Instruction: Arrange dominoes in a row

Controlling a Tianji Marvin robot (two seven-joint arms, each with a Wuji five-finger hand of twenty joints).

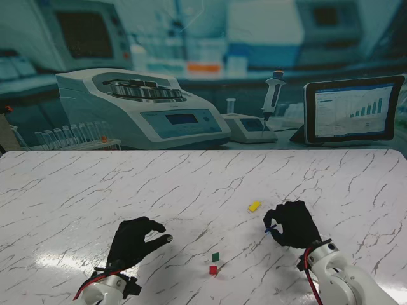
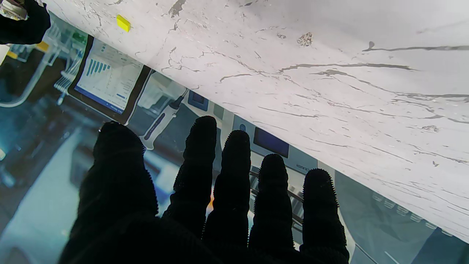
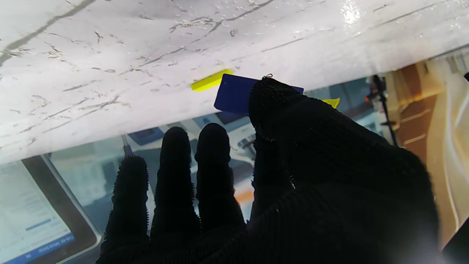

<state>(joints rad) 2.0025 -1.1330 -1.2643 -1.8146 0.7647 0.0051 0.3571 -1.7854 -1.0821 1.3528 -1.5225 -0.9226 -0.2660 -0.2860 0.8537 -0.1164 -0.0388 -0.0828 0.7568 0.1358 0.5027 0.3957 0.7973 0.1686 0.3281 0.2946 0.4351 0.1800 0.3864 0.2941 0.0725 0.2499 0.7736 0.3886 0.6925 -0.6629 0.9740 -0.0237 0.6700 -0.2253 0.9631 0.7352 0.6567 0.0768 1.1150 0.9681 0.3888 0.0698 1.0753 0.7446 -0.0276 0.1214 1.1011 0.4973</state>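
Observation:
A yellow domino [image 1: 254, 206] lies flat on the white marble table [image 1: 76, 190], just left of and farther from me than my right hand [image 1: 292, 223]. That black-gloved hand pinches a blue domino [image 1: 271, 228] [image 3: 234, 93] between thumb and forefinger; in the right wrist view the yellow domino [image 3: 211, 80] shows just past it. A green domino [image 1: 215, 257] and a red domino [image 1: 213, 270] stand close together nearer to me, between the hands. My left hand [image 1: 135, 241] hovers to their left, fingers [image 2: 234, 161] spread, holding nothing. The yellow domino [image 2: 123, 22] also shows in the left wrist view.
A printed lab backdrop with a centrifuge [image 1: 137, 105], a pipette [image 1: 272, 92] and a tablet screen [image 1: 353, 111] stands along the table's far edge. Marble stretches wide on the left and far side.

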